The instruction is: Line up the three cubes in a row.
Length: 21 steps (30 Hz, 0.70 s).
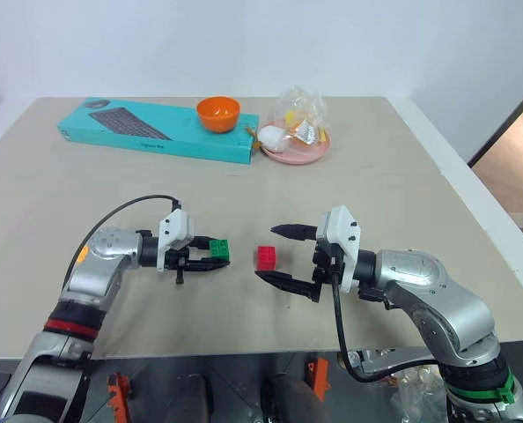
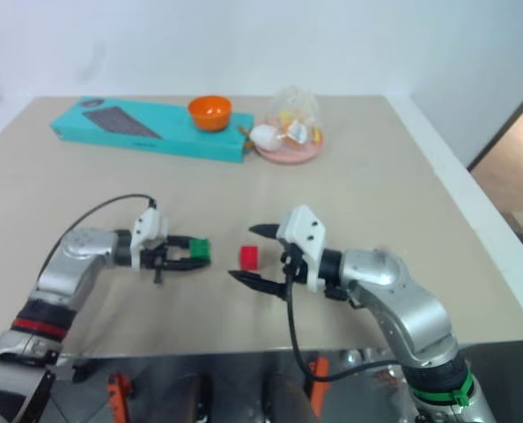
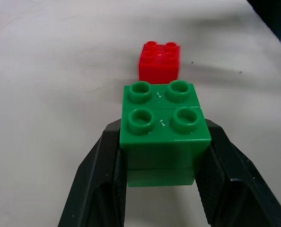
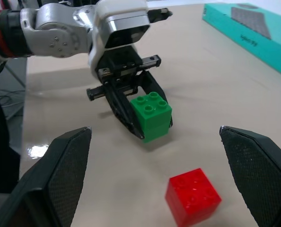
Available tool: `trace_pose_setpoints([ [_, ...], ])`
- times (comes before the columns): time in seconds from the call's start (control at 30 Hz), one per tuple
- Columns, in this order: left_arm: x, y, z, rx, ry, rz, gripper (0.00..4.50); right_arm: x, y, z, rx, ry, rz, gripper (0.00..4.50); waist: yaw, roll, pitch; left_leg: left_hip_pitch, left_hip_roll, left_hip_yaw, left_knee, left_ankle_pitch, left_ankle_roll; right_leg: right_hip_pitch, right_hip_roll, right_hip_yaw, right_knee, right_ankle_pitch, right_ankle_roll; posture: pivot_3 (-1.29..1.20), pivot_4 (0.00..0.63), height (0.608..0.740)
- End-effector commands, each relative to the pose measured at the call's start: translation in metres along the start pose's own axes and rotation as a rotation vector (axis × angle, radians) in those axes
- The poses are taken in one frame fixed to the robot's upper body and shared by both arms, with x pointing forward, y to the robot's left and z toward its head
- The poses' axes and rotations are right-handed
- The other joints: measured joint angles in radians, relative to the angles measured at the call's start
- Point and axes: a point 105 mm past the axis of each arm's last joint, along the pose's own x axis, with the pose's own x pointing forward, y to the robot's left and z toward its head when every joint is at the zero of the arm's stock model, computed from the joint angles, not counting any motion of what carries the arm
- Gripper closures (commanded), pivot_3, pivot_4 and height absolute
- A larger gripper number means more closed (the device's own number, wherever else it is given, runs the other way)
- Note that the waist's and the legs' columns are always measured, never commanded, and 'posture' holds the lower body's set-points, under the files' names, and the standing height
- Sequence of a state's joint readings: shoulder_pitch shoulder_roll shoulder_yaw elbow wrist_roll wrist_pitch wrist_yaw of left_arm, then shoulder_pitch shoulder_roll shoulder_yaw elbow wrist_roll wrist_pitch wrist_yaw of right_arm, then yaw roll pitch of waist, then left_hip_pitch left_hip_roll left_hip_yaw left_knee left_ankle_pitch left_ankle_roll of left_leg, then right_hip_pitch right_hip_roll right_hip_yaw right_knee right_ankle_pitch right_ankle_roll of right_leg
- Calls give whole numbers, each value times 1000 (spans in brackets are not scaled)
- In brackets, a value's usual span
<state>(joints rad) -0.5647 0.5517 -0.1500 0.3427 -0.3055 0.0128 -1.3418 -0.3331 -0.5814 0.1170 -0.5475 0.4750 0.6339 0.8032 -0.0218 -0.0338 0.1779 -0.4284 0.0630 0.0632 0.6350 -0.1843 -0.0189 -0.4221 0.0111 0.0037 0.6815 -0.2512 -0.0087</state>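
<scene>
My left gripper (image 1: 212, 256) is shut on a green studded cube (image 1: 220, 249), held low over the tan table with its studs up; the black fingers (image 3: 98, 179) press on both its sides. A red cube (image 1: 267, 257) stands on the table a short way to the right of it, with a small gap between the two. My right gripper (image 1: 265, 253) is open wide. It comes in from the right, its fingertips (image 4: 72, 156) on either side of the red cube (image 4: 193, 196) without touching it.
At the back of the table (image 1: 402, 194) lies a teal keyboard box (image 1: 147, 132) with an orange bowl (image 1: 217, 113) on it. Beside it stands a pink plate (image 1: 298, 155) of wrapped items. The table's front edge (image 1: 244, 354) runs beneath both arms.
</scene>
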Motion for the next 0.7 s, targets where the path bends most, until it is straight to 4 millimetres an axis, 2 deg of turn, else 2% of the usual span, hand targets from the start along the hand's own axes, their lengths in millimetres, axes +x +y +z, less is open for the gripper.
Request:
trace_pose_setpoints([
  [0.03,3,4,4,40,-6,-34,3154,-2,-1,9,-53,-21,-13,0,0,0,0,-1,0,0,0,0,0,-1,0,0,0,0,0,0,150,740],
  [0.27,9,-3,-4,38,16,-110,3154,-3,0,8,-61,-16,-30,0,0,0,0,-2,0,0,0,0,0,-2,0,-1,0,0,0,0,150,740],
  [0.7,21,1,-8,58,37,-141,3154,-7,0,6,-61,-4,-50,0,0,0,0,-3,0,0,2,0,0,-1,1,-1,0,0,0,0,150,740],
])
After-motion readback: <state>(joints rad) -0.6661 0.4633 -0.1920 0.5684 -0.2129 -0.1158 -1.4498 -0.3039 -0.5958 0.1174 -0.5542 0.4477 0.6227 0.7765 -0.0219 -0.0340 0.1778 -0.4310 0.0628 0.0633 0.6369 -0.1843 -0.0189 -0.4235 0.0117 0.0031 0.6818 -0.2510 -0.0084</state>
